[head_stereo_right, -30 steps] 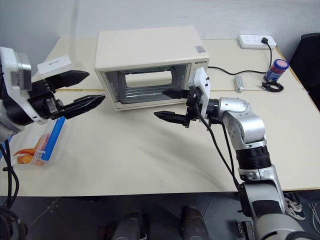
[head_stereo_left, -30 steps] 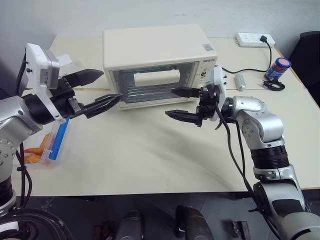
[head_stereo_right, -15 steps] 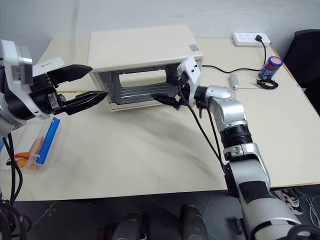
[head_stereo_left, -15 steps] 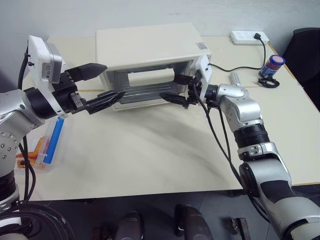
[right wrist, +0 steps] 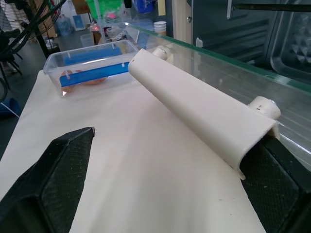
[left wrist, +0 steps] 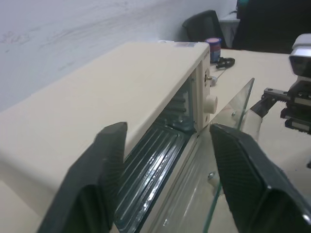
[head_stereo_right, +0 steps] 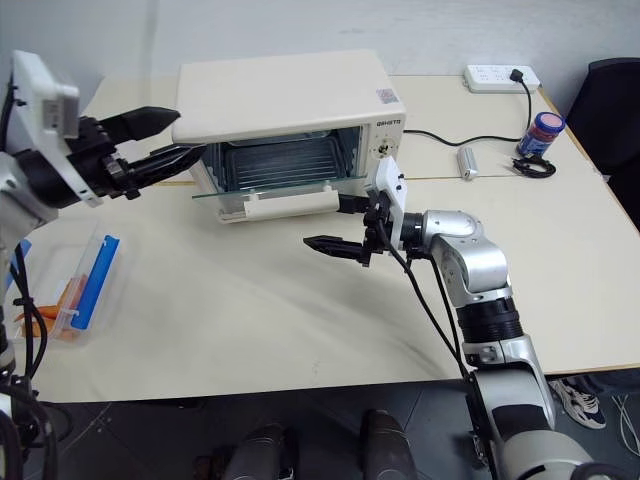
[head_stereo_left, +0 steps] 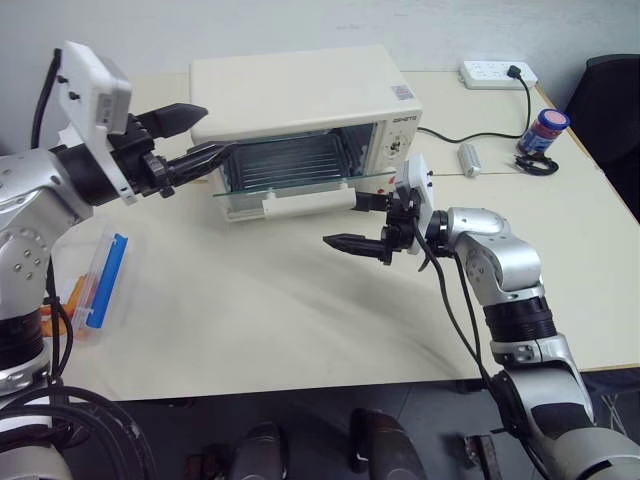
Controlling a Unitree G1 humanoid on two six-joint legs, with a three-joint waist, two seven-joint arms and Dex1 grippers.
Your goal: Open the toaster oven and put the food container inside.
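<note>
One second has swung the glass door (head_stereo_left: 300, 190) of the toaster oven (head_stereo_left: 305, 110) from shut against the body to tipped part-way forward, still slanting up, with the wire rack (head_stereo_left: 285, 160) now bared behind it. My right gripper (head_stereo_left: 355, 222), fingers spread wide and holding nothing, is still at the door: its upper finger sits at the right end of the white door handle (head_stereo_left: 308, 205), the lower finger out over the table (head_stereo_left: 300, 310) in front of the oven; from the wrist the handle runs right up to that finger, though I cannot tell if they touch. My left gripper (head_stereo_left: 195, 135) has moved in on the oven's top left corner, one finger above the roof edge, the other at the mouth beneath it, with a gap between them narrower than a second ago; whether it presses the casing I cannot tell. The food container (head_stereo_left: 95, 285) lies well to the left of the oven near the table's front edge, untouched. I judge the opening still under way and the fetch next
</note>
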